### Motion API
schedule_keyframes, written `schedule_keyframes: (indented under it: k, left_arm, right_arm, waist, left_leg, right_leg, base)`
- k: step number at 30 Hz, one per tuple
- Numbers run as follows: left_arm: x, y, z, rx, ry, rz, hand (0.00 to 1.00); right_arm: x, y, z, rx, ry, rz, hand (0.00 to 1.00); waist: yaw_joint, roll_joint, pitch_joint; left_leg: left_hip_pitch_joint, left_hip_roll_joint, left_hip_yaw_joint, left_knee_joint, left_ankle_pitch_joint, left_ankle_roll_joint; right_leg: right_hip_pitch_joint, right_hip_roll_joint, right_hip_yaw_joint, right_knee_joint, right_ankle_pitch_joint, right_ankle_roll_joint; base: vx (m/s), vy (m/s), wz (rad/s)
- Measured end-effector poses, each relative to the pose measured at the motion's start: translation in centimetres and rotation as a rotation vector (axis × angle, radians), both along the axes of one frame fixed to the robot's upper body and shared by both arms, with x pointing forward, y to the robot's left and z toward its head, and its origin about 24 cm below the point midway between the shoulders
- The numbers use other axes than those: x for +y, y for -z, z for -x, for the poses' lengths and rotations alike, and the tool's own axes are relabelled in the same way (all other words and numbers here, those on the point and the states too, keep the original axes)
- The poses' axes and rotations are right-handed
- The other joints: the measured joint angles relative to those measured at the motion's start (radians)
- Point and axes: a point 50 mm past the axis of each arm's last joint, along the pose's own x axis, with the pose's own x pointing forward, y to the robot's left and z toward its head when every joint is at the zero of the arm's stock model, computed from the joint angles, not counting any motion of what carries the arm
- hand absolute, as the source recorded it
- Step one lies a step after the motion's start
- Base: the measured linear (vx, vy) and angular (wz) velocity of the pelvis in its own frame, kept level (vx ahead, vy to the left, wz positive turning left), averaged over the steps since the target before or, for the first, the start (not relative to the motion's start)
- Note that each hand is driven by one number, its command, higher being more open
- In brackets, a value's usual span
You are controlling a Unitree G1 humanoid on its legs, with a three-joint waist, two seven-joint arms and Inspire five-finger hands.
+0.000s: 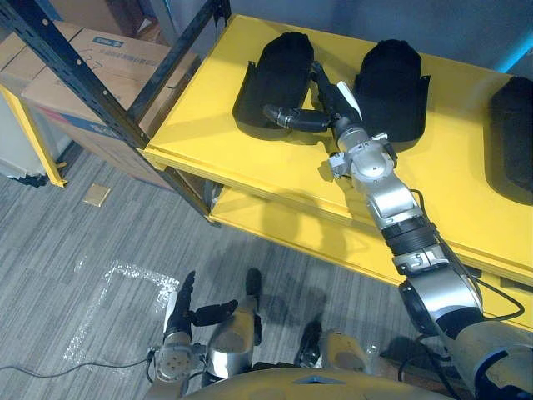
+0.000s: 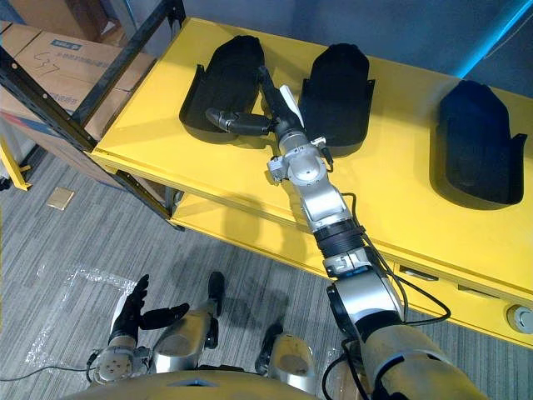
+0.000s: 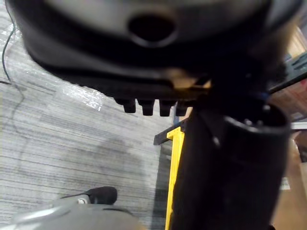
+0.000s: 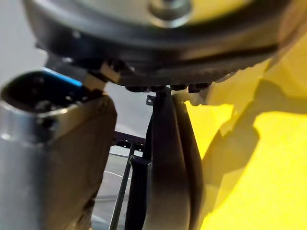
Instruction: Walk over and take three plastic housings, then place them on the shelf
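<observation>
On the top of the yellow metal shelf in front of me lie three black plastic housings, each a rounded shell with its hollow side up. The left black plastic housing and the middle black plastic housing sit near each other. The right black plastic housing lies well apart from them, towards the far end of the same top.

My right hand reaches across the shelf top into the gap between the left and middle housings. Its fingers are stretched forward and nearly straight. One dark digit sticks out sideways and lies across the near corner of the left housing, touching it. The hand is spread rather than closed, and I cannot see it curled round either shell. In the right wrist view, a housing's thin black edge stands past my fingers against the yellow surface.

My left hand hangs low above the grey carpet floor, with its fingers loosely spread and nothing in them. A crumpled sheet of clear plastic film lies on the floor beside it. To my left stand a dark blue metal rack post and brown cardboard boxes. A lower yellow shelf level shows under the top.
</observation>
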Motion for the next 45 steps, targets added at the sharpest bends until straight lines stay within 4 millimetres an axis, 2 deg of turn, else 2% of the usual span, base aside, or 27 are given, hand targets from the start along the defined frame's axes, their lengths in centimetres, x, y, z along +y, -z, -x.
schedule_keyframes:
  k: [6,11,34,45]
  left_arm:
    - [0.1,0.1,0.1,0.003,-0.003,-0.002,1.00]
    - [0.1,0.1,0.2,0.006,-0.004,-0.003,1.00]
    - [0.3,0.3,0.8,0.017,-0.050,0.021,1.00]
    - [0.3,0.3,0.9,0.016,-0.092,0.034,1.00]
  right_arm:
    - [-0.1,0.2,-0.2,-0.003,0.006,0.018,1.00]
    - [-0.1,0.4,-0.3,0.002,-0.009,0.020,1.00]
    - [0.2,0.7,-0.5,-0.005,0.040,0.011,1.00]
    - [0.6,-0.4,-1.2,-0.035,0.047,0.056,1.00]
  waist:
    - [0.001,-0.003,-0.002]
    - [0.002,-0.016,-0.013]
    - [0.003,-0.016,-0.013]
    - [0.010,-0.010,-0.009]
  left_leg:
    - [-0.005,-0.004,-0.003,0.000,0.001,0.001]
    - [-0.016,-0.004,-0.004,0.000,0.002,0.002]
    - [-0.018,-0.010,-0.025,0.000,0.004,-0.004]
    - [-0.032,-0.017,-0.034,0.001,0.012,0.001]
  right_leg:
    - [-0.004,-0.004,-0.004,0.002,-0.001,0.001]
    - [-0.017,-0.006,-0.004,0.011,-0.002,0.000]
    - [-0.024,-0.017,-0.026,0.047,-0.023,-0.005]
    - [-0.039,-0.026,-0.031,0.074,-0.037,-0.005]
  base:
    - [0.00,0.000,0.00]
    - [0.00,0.000,0.00]
    - [0.01,-0.005,0.02]
    - [0.02,-0.012,0.03]
